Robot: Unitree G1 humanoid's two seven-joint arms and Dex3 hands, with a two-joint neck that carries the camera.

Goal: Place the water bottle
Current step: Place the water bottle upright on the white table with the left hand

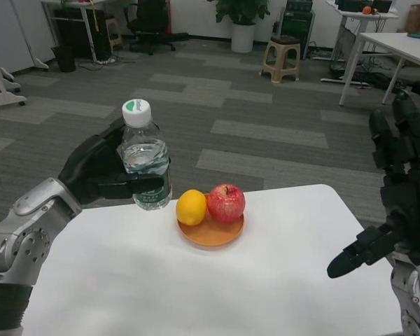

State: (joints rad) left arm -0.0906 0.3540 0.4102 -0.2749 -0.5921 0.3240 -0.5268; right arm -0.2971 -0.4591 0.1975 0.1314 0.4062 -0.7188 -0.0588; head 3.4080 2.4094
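Clear ribbed water bottle (pixel 146 166) in left hand (pixel 101 171)

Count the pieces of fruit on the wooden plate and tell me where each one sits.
2. The orange sits on the left side of the wooden plate, nearest the water bottle. The red apple sits on the right, touching the orange. Nothing appears hidden behind them.

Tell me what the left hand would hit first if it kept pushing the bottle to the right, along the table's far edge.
Likely the orange on the wooden plate, with the apple just behind. The left hand holds the water bottle beside them, but depth is unclear, so it might pass behind.
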